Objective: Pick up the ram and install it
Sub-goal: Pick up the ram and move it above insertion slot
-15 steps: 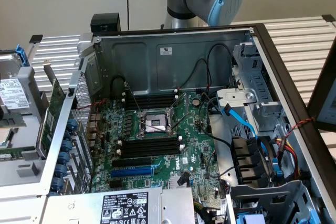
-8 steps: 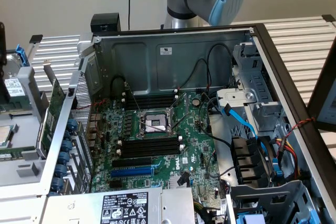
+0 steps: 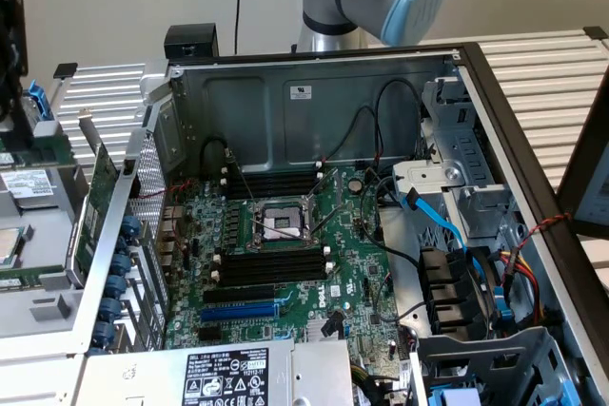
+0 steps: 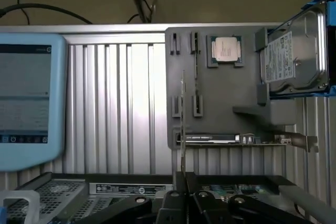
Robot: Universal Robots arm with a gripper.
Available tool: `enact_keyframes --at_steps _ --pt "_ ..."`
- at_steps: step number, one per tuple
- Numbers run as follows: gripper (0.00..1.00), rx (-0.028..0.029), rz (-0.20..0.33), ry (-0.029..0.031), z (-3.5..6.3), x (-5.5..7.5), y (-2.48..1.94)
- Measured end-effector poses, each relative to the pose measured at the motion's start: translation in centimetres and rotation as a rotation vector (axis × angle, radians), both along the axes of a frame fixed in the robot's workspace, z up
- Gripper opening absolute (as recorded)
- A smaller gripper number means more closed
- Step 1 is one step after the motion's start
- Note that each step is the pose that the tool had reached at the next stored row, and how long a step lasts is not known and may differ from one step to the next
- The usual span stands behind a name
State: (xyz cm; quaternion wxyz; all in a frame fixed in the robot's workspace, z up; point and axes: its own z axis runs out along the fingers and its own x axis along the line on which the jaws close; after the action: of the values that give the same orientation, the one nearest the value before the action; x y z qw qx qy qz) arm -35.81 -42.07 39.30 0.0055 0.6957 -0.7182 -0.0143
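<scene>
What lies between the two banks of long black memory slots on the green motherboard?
The square silver processor socket lies between the upper black slots and the lower black slots, as the exterior view shows.

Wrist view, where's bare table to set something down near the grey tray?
The ribbed table is bare between the blue-cased tablet and the grey parts tray. The tray is crowded: processor, hard drive, expansion card. The ram in the fingers stands edge-on before the tray. More bare table past the computer case on the exterior view's right.
</scene>
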Motion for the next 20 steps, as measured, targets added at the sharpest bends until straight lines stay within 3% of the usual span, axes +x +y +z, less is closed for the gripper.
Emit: enact_keyframes --at_steps 4,8,15,20 --pt "0.13 0.0002 0.0 0.0008 1.81 1.7 -0.04" --pt "0.13 0.0046 0.0 0.0006 3.34 3.5 -0.07" --pt "0.13 0.0161 0.0 0.0008 3.57 6.7 -0.07" --pt "0.13 0.0279 0.0 0.0006 3.57 9.0 -0.07"
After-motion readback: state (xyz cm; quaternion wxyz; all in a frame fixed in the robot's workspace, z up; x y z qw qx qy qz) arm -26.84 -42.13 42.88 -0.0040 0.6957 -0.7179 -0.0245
